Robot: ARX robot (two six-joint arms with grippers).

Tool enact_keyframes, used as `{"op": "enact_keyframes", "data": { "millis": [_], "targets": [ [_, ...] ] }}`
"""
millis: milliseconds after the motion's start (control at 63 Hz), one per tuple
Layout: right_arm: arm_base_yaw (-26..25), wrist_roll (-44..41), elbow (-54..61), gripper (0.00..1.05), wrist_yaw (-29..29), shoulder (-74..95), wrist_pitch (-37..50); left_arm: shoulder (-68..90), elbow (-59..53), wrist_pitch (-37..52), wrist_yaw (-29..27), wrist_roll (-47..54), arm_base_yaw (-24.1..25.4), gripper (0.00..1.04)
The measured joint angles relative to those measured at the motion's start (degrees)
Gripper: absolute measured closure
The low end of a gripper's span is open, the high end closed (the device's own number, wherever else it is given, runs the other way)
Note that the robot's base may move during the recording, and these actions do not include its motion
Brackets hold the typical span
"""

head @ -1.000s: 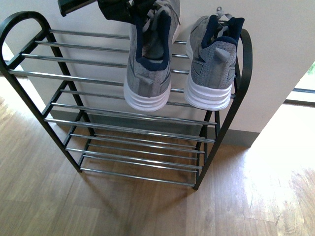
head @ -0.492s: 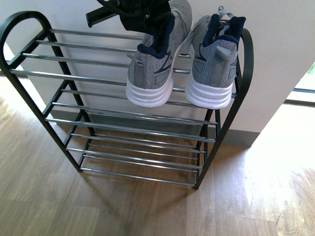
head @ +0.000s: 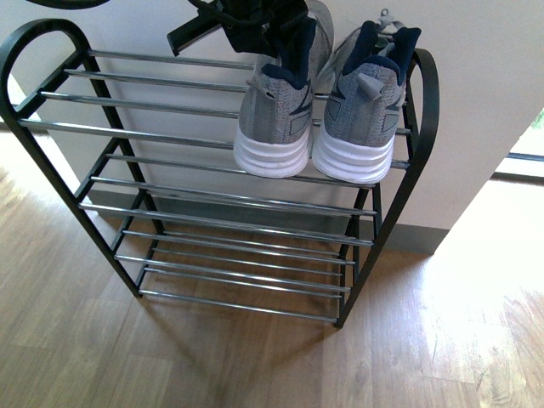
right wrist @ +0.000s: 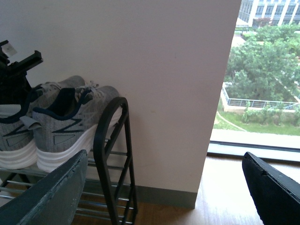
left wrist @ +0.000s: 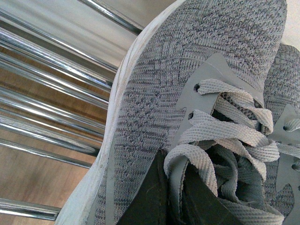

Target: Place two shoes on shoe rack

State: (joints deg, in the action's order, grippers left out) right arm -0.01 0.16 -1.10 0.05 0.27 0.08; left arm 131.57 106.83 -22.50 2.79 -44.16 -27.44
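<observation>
Sneakers of grey knit stand on the top shelf of the shoe rack [head: 153, 136] at its right end, the left sneaker [head: 272, 127] just beside the right sneaker [head: 361, 127], white heels toward the robot. The left gripper [left wrist: 174, 187] is clamped on the left sneaker at its laces (dark fingers [left wrist: 150, 206] either side of a lace loop), while the right gripper [right wrist: 159, 192] hangs well off the rack's right end, its fingers [right wrist: 47, 197] spread wide.

A white wall [head: 484, 85] rises from a wood-plank floor [head: 255, 365], with a grey baseboard [head: 421, 238] along the wall's foot. Past the wall's right edge, a window [right wrist: 269, 101] shows green trees [right wrist: 262, 61], a lawn [right wrist: 248, 125] and a pale building [right wrist: 274, 10].
</observation>
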Motion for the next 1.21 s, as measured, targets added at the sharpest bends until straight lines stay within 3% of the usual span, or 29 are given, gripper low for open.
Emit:
{"op": "enact_keyframes", "data": {
  "millis": [175, 270, 461, 492, 572, 746, 810, 889, 1000, 1207],
  "targets": [
    [0.0, 0.0, 0.0, 0.09, 0.0, 0.0, 0.0, -0.7, -1.4, 2.9, 2.9, -0.2, -0.2, 0.64],
    [0.0, 0.0, 0.0, 0.09, 0.0, 0.0, 0.0, -4.5, -5.3, 3.9, 4.9, -0.7, -0.1, 0.41],
    [0.0, 0.0, 0.0, 0.09, 0.0, 0.0, 0.0, -13.5, -11.1, 2.3, 5.9, -1.4, 0.2, 0.09],
    [0.0, 0.0, 0.0, 0.09, 0.0, 0.0, 0.0, -15.1, -12.1, 1.8, 5.6, -1.1, 0.4, 0.08],
    [0.0, 0.0, 0.0, 0.09, 0.0, 0.0, 0.0, -20.0, -15.8, 1.0, 3.1, 1.1, 1.2, 0.09],
    [0.0, 0.0, 0.0, 0.09, 0.0, 0.0, 0.0, -32.3, -30.6, 7.1, -14.0, 14.5, 5.7, 0.09],
    [0.0, 0.0, 0.0, 0.09, 0.0, 0.0, 0.0, -37.2, -38.9, 20.6, -19.7, 22.0, 7.4, 0.16],
    [0.0, 0.0, 0.0, 0.09, 0.0, 0.0, 0.0, -43.2, -51.7, 44.2, -19.9, 32.9, 9.9, 0.30],
    [0.0, 0.0, 0.0, 0.09, 0.0, 0.0, 0.0, -48.9, -64.6, 62.3, -18.0, 39.3, 12.2, 0.48],
    [0.0, 0.0, 0.0, 0.09, 0.0, 0.0, 0.0, -56.6, -79.9, 70.1, -13.8, 42.9, 15.9, 0.86]
  ]
}}
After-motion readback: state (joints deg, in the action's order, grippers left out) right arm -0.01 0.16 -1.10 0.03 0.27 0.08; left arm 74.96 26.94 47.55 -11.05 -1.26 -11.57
